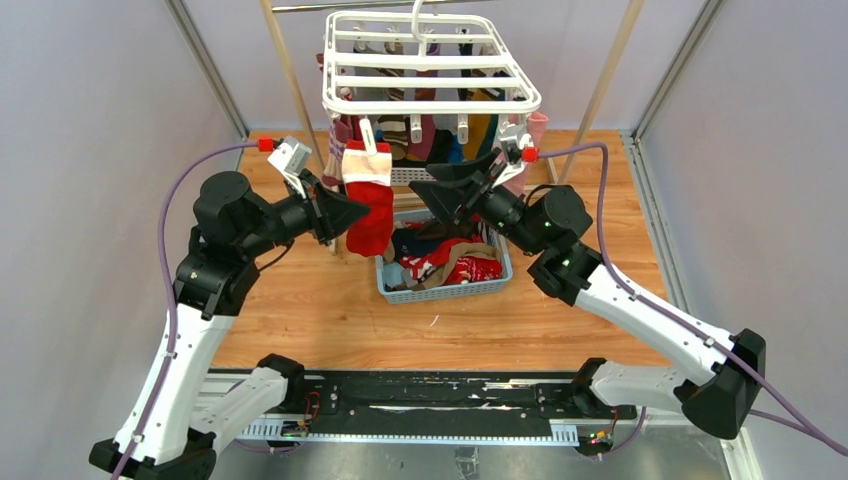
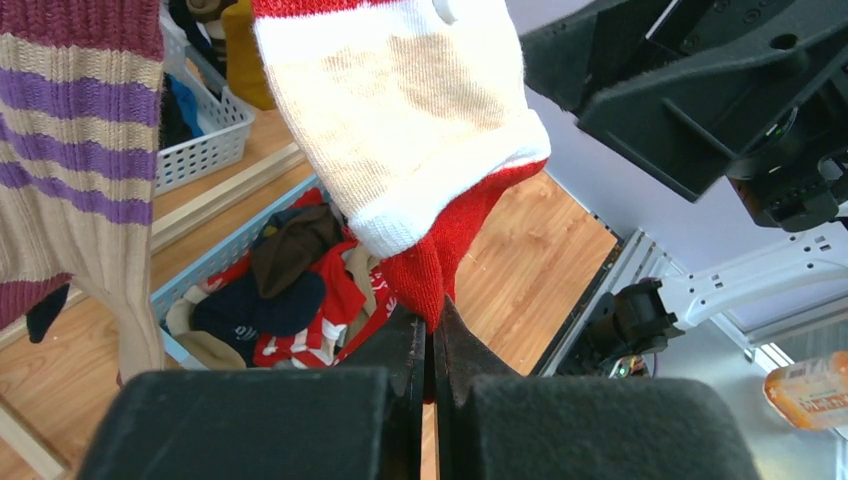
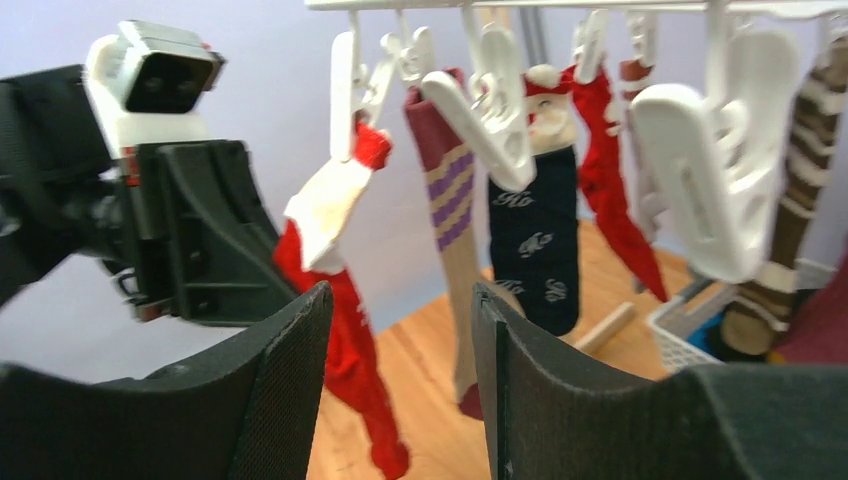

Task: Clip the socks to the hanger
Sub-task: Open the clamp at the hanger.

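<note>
1. red sock [image 1: 370, 205]: red, with a white band and a cream panel.
2. striped sock [image 2: 70, 150]: tan, purple stripes, maroon ends.
3. navy sock [image 3: 535, 250]: navy, small pale repeated motifs.
4. hanger [image 1: 432, 62]: white all over.
5. basket [image 1: 445, 291]: pale blue mesh.
6. table [image 1: 300, 320]: orange-brown wood grain.

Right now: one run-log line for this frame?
left gripper: shut on red sock | right gripper: open, empty | red sock: hanging from hanger | basket: holds socks
</note>
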You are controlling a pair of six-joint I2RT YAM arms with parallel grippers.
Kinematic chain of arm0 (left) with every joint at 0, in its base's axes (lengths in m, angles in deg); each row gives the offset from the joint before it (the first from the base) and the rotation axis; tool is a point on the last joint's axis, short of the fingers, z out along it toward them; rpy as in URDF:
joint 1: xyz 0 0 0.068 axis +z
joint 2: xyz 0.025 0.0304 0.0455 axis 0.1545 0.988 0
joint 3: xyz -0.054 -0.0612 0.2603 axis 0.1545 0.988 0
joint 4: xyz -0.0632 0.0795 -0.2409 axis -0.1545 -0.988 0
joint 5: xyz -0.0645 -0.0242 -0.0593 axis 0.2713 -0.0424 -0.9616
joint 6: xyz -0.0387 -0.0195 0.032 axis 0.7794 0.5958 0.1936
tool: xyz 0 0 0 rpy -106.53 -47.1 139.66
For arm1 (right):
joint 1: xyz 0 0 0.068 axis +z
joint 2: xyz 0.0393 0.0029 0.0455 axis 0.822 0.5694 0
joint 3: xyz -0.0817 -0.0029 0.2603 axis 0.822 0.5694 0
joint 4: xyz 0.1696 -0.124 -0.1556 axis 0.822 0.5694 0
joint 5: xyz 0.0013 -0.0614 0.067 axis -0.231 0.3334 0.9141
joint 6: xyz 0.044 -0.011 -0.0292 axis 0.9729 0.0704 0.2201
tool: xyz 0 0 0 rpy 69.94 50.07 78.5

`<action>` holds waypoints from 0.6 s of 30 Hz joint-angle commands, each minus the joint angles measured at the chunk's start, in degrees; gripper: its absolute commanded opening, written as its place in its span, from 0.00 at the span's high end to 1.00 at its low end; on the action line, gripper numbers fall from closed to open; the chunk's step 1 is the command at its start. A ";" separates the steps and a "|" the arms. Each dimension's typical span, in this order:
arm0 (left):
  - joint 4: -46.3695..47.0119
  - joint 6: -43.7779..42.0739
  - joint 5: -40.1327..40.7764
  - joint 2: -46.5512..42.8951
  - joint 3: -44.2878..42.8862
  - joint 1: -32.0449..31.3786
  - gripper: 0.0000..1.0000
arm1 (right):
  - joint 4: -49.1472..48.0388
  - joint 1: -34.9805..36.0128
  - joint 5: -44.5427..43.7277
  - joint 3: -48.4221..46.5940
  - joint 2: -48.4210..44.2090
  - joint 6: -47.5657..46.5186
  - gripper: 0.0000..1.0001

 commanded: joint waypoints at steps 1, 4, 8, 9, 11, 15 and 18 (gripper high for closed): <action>-0.84 -0.03 -0.04 -0.15 -2.03 -0.10 1.00 | 3.52 1.60 -6.76 -4.43 2.24 -9.79 0.48; -1.36 -0.02 -0.18 -0.36 -2.31 -0.11 1.00 | 2.92 3.63 -13.13 -6.26 4.13 -15.38 0.54; -2.01 -0.10 -0.50 -0.49 -2.72 -0.11 1.00 | -0.07 6.68 -20.49 -7.61 6.31 -22.17 0.55; -2.06 -0.10 -0.52 -0.52 -2.83 -0.11 1.00 | -0.88 7.23 -21.53 -7.97 6.79 -23.12 0.55; -2.22 -0.16 -0.75 -0.39 -3.05 -0.09 1.00 | -2.00 8.43 -25.07 -8.77 7.68 -26.67 0.56; -2.39 -0.21 -1.07 -0.35 -3.11 -0.11 1.00 | -5.66 10.05 -31.29 -8.97 8.64 -30.99 0.57; -2.45 -0.28 -1.11 -0.37 -3.17 -0.11 1.00 | -7.80 10.37 -32.51 -9.16 9.41 -32.36 0.59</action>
